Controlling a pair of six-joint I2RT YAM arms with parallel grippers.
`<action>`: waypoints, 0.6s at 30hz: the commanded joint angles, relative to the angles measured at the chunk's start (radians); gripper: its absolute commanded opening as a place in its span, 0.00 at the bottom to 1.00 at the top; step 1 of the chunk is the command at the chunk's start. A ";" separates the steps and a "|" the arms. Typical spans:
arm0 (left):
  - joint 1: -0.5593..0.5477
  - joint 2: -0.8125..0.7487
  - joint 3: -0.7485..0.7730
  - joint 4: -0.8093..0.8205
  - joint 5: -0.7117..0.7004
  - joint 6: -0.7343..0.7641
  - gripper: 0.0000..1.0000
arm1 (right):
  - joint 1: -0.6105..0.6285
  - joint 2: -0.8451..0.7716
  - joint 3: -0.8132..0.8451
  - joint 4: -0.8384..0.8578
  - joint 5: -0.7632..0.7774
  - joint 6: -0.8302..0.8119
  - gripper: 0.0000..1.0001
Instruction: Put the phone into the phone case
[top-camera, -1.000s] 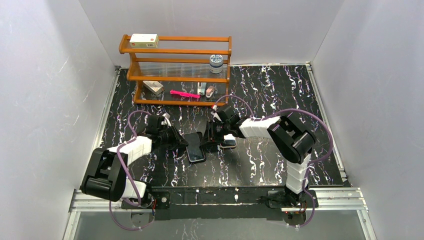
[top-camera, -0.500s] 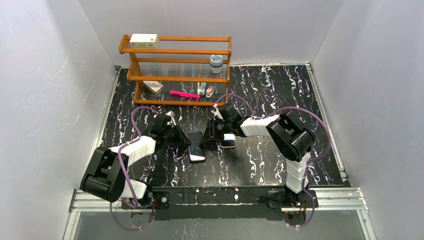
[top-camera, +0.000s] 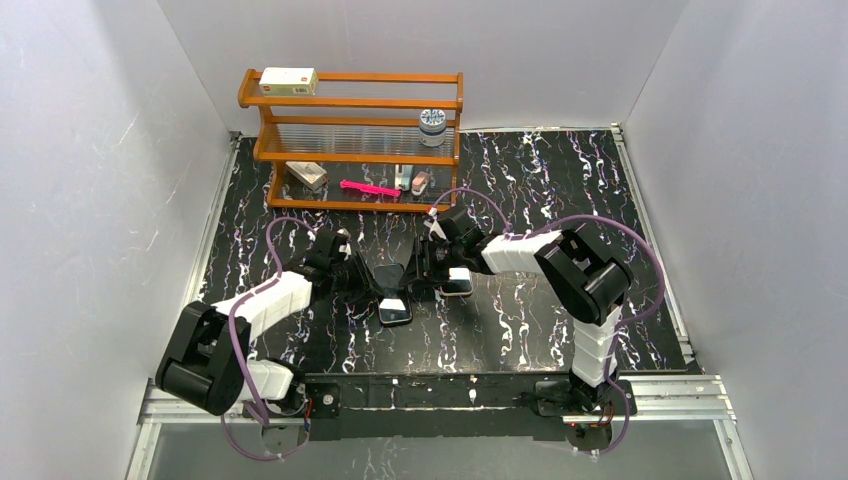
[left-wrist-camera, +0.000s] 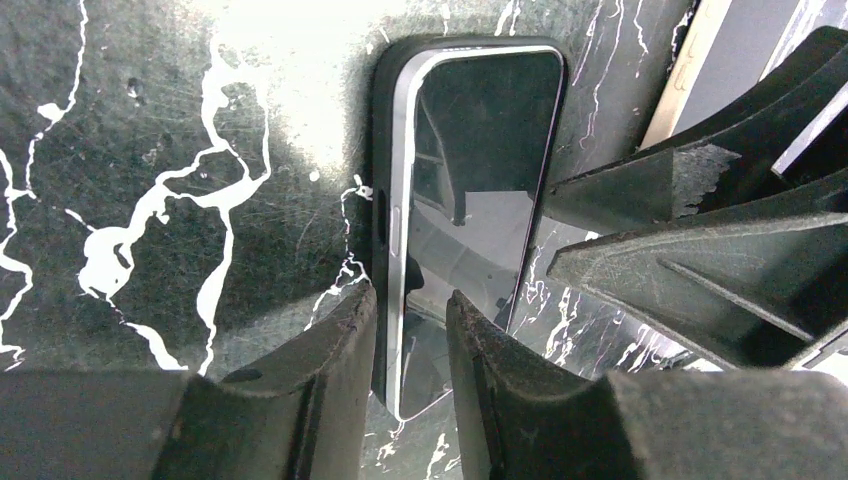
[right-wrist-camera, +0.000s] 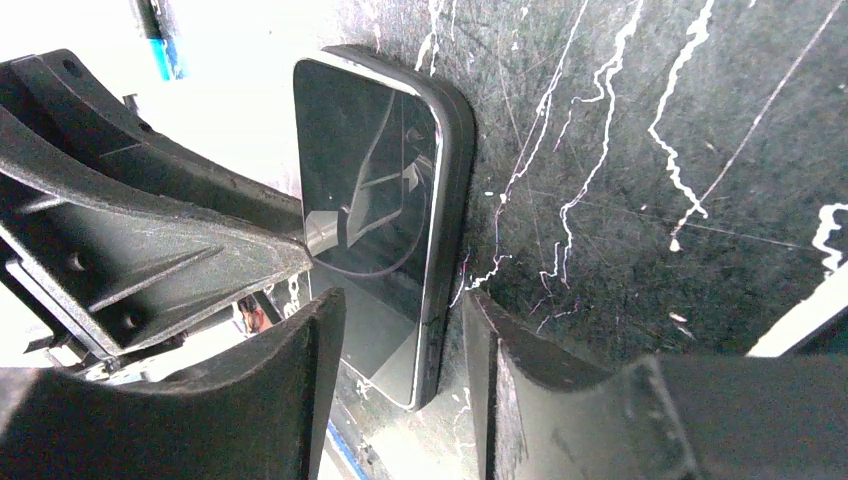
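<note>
Black marbled tabletop carries the slim, dark-screened, silvery-edged phone. It lies at frame centre inside the thin black rectangular phone case, whose rim shows along its top and left. At lower centre of each wrist view, the left gripper and right gripper sit narrowly parted over a long edge of the phone.

The phone has a glossy screen and silvery metallic edge; the phone case is matt black plastic; the table is scuffed.
</note>
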 joint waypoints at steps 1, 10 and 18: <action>-0.003 -0.013 0.026 -0.051 -0.002 -0.022 0.30 | -0.003 -0.042 -0.030 0.008 0.007 0.024 0.56; -0.003 0.013 -0.046 0.162 0.069 -0.020 0.16 | 0.001 -0.013 -0.043 0.055 -0.035 0.054 0.59; -0.006 0.039 -0.124 0.210 0.076 -0.064 0.06 | 0.016 0.004 -0.033 0.114 -0.068 0.104 0.60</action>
